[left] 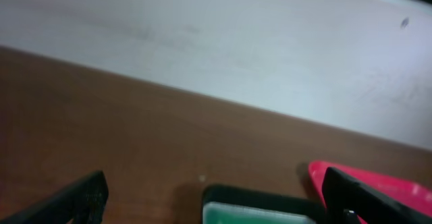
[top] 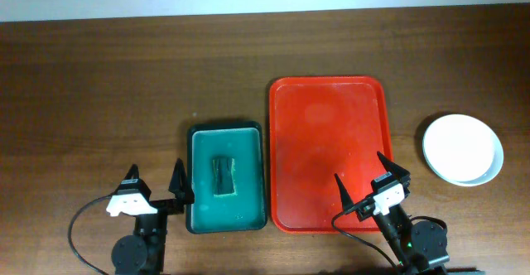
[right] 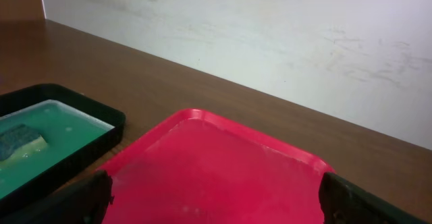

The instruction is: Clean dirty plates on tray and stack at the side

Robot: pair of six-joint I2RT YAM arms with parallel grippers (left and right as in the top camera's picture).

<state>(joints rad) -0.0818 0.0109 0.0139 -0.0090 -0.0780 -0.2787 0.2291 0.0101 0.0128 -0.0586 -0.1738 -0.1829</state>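
Note:
The red tray point(top: 328, 93) lies at centre right with nothing on it; it also shows in the right wrist view point(right: 223, 170) and at the edge of the left wrist view point(left: 398, 183). A white plate stack point(top: 462, 148) sits on the table right of the tray. A black tub with a green bottom point(top: 225, 134) holds a dark sponge point(top: 224, 176); the tub shows in the wrist views too point(left: 256, 207) point(right: 61, 143). My left gripper point(top: 155, 184) is open and empty left of the tub. My right gripper point(top: 370, 178) is open and empty over the tray's near right corner.
The brown wooden table point(top: 116, 84) runs back to a white wall point(right: 270, 35). Both arm bases and cables sit at the near edge point(top: 141, 242) point(top: 414, 242).

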